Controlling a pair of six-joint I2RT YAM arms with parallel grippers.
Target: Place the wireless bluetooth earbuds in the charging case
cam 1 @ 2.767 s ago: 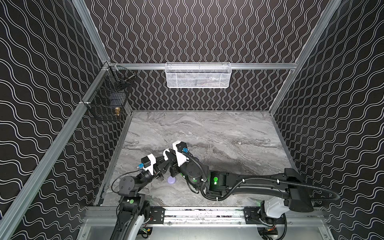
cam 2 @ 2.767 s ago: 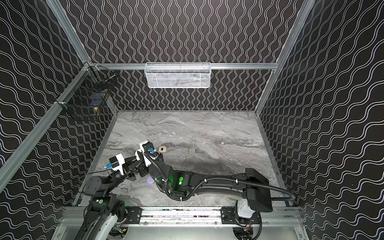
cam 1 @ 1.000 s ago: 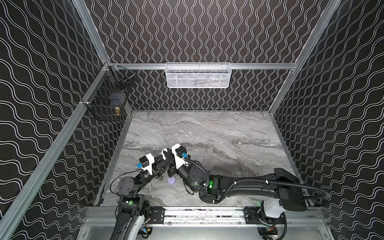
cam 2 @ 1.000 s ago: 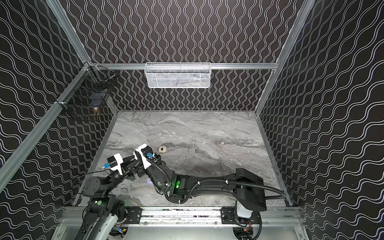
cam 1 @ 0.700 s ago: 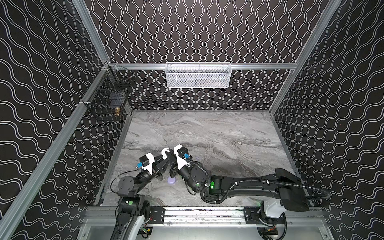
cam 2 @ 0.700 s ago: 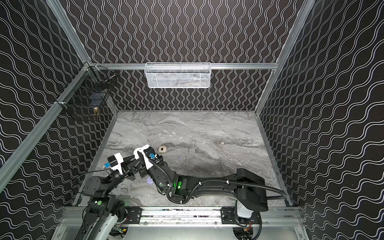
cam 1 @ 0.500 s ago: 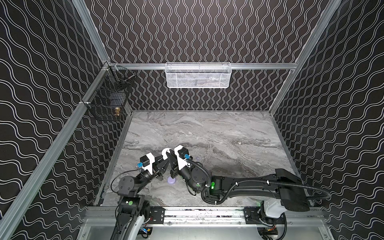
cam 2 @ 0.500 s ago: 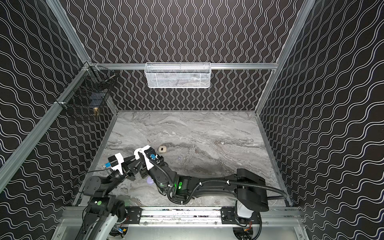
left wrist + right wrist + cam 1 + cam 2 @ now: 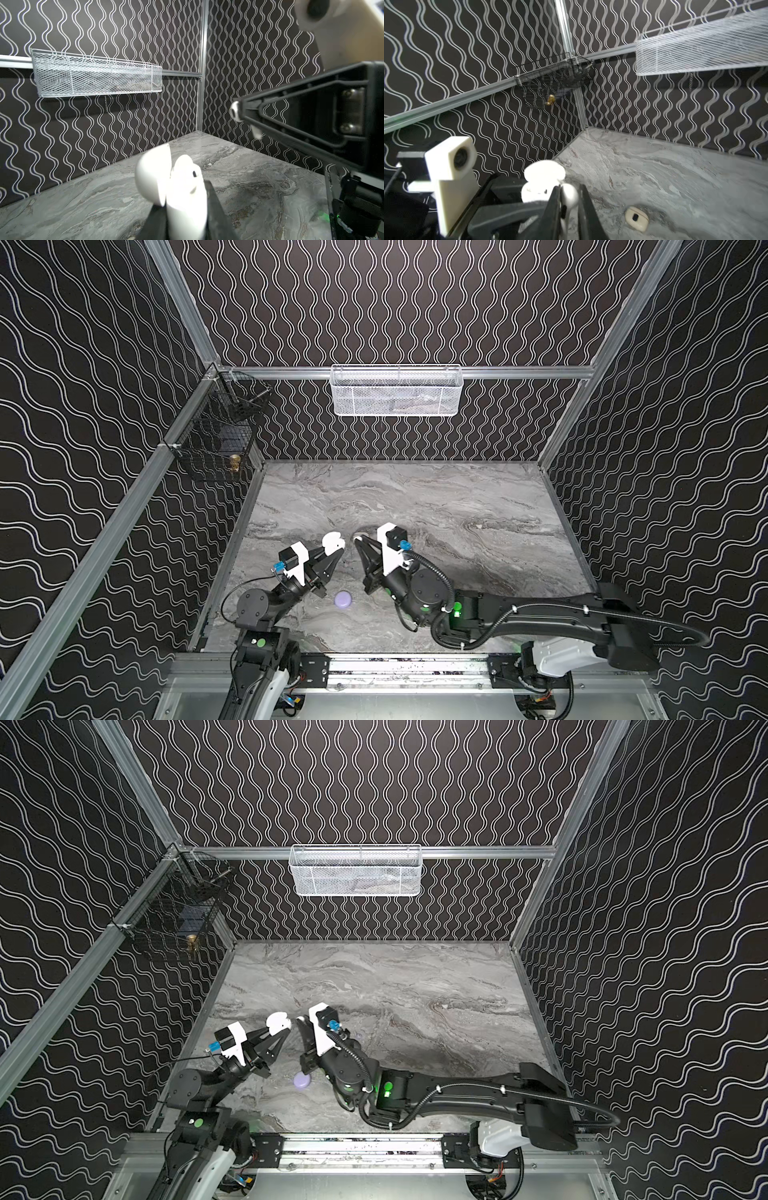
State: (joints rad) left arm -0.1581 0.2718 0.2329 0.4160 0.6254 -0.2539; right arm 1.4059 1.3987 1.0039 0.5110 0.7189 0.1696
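Partway through: the left tool (image 9: pixel 335 551) clamps the open glossy white plastic charging case (image 9: pixel 153 178), and the right tool (image 9: pixel 569 199) pinches a small white stemmed earbud (image 9: pixel 235 112) just beside it, now pulled clear of it.

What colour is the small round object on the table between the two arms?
The small round object is pale lavender, best seen in a top view.

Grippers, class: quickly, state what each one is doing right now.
Left gripper: closed, holding the open white charging case.
Right gripper: closed, holding a white earbud.
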